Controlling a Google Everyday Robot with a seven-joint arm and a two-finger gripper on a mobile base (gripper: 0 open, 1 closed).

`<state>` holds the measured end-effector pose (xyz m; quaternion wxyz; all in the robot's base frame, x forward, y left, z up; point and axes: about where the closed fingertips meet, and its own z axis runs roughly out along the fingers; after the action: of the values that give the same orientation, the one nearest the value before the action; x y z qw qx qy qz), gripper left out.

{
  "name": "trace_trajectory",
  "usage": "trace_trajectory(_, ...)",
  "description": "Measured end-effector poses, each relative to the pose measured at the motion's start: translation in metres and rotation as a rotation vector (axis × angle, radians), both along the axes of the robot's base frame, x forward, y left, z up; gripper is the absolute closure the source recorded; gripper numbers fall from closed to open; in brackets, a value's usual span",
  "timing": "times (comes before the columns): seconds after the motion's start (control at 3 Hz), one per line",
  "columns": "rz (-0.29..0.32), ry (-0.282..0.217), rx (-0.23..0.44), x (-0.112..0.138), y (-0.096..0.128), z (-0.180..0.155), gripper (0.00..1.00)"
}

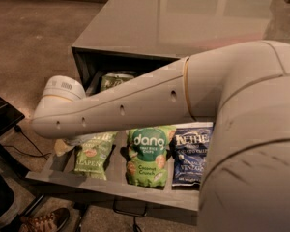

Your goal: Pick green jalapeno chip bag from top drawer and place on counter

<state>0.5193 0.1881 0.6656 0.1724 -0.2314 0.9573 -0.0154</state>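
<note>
The top drawer stands pulled out under the counter. A light-green jalapeno chip bag lies at the front of its left lane, its top hidden by my arm. A second green bag shows at the back. My arm stretches across the drawer from the right. My gripper hangs below the arm's white end cap, at the upper left corner of the front jalapeno bag, and is mostly hidden.
A deep-green dang bag lies in the middle lane and a blue Kettle bag in the right lane. A dark pull hangs below the drawer front. A dark stand and a shoe sit at the left.
</note>
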Motion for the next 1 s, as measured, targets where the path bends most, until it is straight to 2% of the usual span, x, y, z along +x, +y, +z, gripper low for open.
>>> trace_trajectory(0.33, -0.057, -0.042, 0.010, 0.004, -0.011, -0.014, 0.00)
trace_trajectory(0.67, -0.080, -0.091, -0.005, 0.005, -0.020, -0.023, 0.00)
trace_trajectory(1.0, -0.076, -0.129, -0.035, 0.004, -0.022, -0.026, 0.00)
